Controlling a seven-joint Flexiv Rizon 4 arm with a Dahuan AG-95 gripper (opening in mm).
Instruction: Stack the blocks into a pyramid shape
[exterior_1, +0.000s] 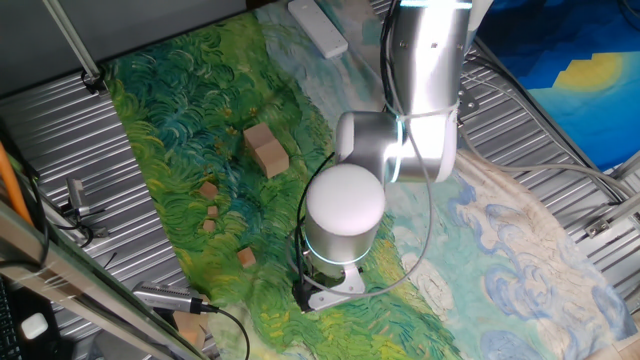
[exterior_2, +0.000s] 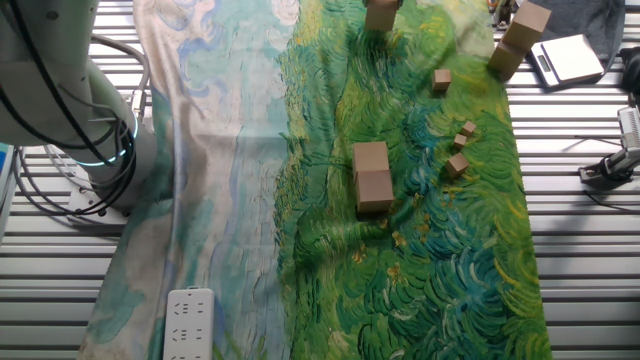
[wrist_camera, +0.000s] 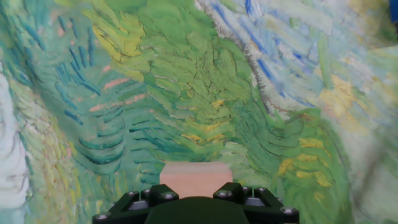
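Two larger blocks (exterior_2: 372, 176) sit touching each other on your painted cloth (exterior_2: 440, 270). Four small blocks (exterior_2: 458, 164) lie scattered near that pair, apart from one another. Your gripper (wrist_camera: 198, 208) hangs over the cloth with one block (wrist_camera: 196, 178) right at its front. The fingers are set about half open, but you cannot tell any grasp.

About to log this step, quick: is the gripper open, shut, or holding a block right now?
Gripper: a tan block sits right at its front, and the fingers are set about half open, but whether they hold it cannot be told.
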